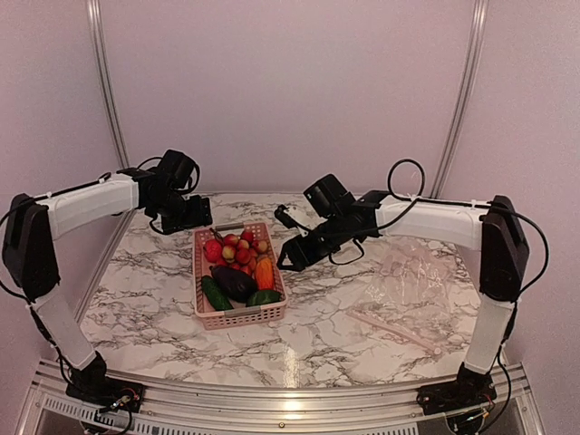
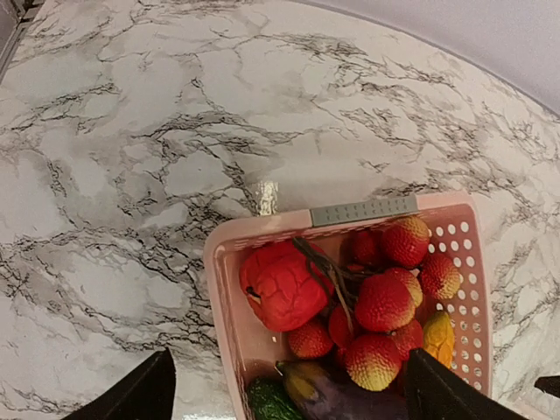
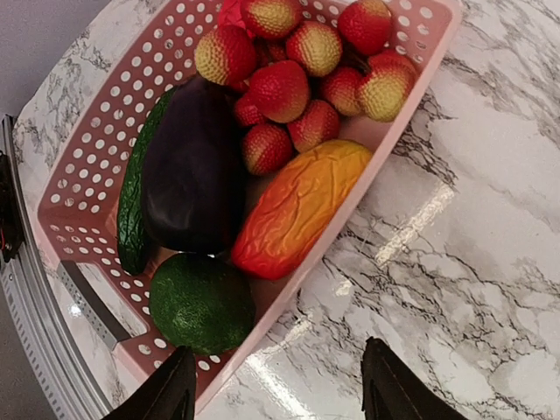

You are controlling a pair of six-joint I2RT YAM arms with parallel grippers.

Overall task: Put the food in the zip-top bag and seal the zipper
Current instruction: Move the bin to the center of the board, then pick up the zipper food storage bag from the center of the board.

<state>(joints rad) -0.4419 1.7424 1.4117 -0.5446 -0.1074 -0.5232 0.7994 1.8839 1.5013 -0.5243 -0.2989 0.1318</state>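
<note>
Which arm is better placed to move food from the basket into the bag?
Probably the right hand: open, it hangs by the basket, and the bag lies on its side, far from the left hand.

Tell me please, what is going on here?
The job is to put toy food into a bag. The left gripper and the right gripper both hang open over the basket and hold nothing. All the food lies in the basket. The bag lies on the table to the right, apparently empty.
</note>
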